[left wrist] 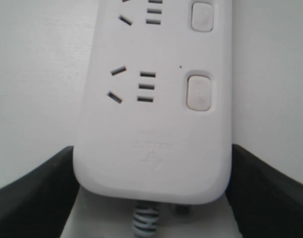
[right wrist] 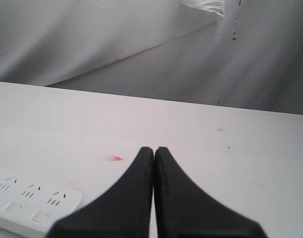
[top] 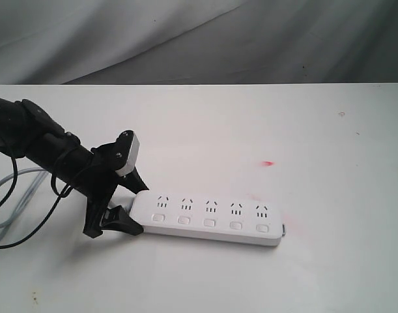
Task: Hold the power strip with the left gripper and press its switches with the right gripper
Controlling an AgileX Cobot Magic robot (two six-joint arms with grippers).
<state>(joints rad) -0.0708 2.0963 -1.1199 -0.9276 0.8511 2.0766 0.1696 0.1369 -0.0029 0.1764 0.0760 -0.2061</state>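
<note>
The white power strip (top: 208, 215) lies flat on the table near its front, long axis left to right. Its five switches (top: 210, 223) run along its near side. My left gripper (top: 135, 207) straddles the cord end, one black finger on each long side. In the left wrist view both fingers (left wrist: 39, 191) press the power strip (left wrist: 151, 129) sides, with a switch (left wrist: 198, 92) and the grey cord (left wrist: 145, 220) showing. My right gripper (right wrist: 154, 149) is shut and empty, above the table and apart from the power strip (right wrist: 27, 201). It is outside the exterior view.
A small red mark (top: 268, 163) sits on the white table (top: 303, 130) behind the strip's right end. The grey cord (top: 13, 195) and black arm cables loop off the left. A grey cloth backdrop (top: 199, 39) hangs behind the table's far edge.
</note>
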